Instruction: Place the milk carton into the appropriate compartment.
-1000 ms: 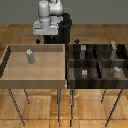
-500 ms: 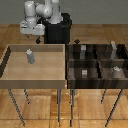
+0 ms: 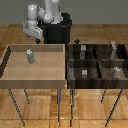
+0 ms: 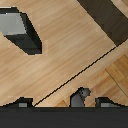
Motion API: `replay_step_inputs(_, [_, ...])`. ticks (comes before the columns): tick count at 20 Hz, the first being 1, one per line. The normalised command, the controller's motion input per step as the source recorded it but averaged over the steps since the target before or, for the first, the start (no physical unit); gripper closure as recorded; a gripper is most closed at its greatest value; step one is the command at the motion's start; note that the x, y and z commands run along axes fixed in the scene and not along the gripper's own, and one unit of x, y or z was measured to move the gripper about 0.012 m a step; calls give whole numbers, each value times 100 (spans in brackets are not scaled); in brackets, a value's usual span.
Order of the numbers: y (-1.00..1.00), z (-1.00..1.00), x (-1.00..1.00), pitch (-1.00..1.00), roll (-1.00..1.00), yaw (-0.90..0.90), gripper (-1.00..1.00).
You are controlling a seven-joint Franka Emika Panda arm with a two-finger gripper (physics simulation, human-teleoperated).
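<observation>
The milk carton (image 3: 30,56), a small upright grey box with a paler top, stands in the far half of the tan open bin (image 3: 10,75) on the exterior view's left. My gripper (image 3: 33,39) hangs above the bin's back wall, just behind and above the carton, and holds nothing. In the wrist view its two dark fingertips (image 4: 22,103) sit wide apart at the frame's edge. A small grey peaked shape (image 4: 80,97), outside the bin, shows between them; the carton is at the upper left. The dark compartment tray (image 3: 69,75) lies on the exterior view's right.
The compartments hold a squat grey cube (image 3: 85,72), a taller pale slab (image 3: 114,48) and other small grey items (image 3: 117,70). The robot's black pedestal (image 3: 60,31) stands behind both trays. Thin metal legs (image 3: 60,107) carry the trays above the wooden floor.
The arm has swung toward the exterior view's left. The gripper has moved from above the pedestal to over the tan bin's back wall, closer to the carton, which has not moved.
</observation>
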Motion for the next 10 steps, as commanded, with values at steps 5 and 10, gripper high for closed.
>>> replay_step_inputs(5, [0,-20,20,0,0,0,-100])
replay_step_inputs(10, [0,0,40,0,0,0,-100])
